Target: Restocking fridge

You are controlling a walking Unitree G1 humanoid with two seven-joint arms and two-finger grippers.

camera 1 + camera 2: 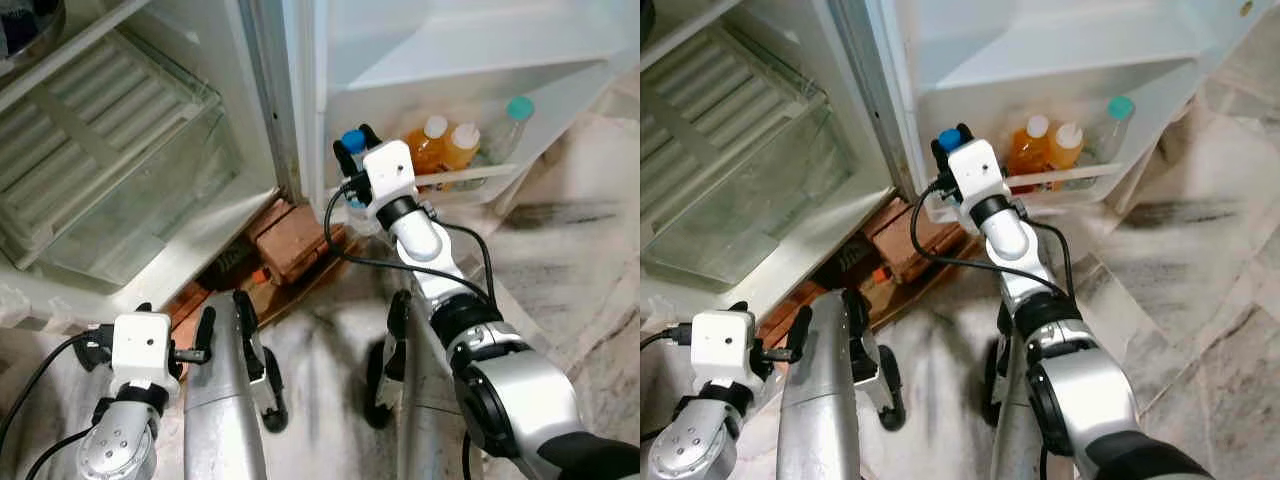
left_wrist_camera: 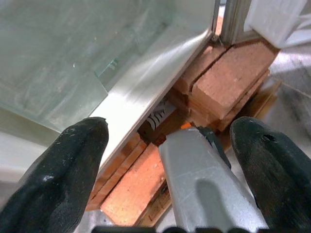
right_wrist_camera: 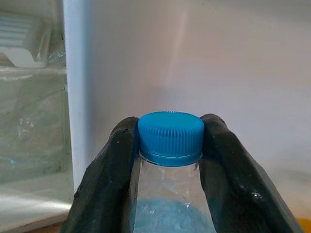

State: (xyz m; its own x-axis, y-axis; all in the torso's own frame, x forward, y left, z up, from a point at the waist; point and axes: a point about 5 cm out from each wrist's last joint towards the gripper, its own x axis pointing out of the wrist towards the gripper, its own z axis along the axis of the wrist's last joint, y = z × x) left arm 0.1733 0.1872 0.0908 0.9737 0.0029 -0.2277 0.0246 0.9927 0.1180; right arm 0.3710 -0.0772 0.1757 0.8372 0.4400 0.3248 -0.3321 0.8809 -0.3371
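My right gripper (image 3: pixel 170 145) is shut on the neck of a clear bottle with a blue cap (image 1: pixel 352 138), just under the cap. It holds the bottle upright at the left end of the open fridge door's lower shelf (image 1: pixel 480 180). Two orange juice bottles (image 1: pixel 432 148) with white caps and a clear bottle with a teal cap (image 1: pixel 512 122) stand in that shelf, to the right of the held bottle. My left gripper (image 2: pixel 170 131) hangs low at my left side, open and holding nothing, facing the fridge's base.
A clear crisper drawer (image 1: pixel 130 190) sits at the bottom of the fridge body. Red bricks (image 1: pixel 295 240) prop up the fridge by the door hinge. My silver legs (image 1: pixel 225 400) stand on the marble floor (image 1: pixel 570 270), close to the bricks.
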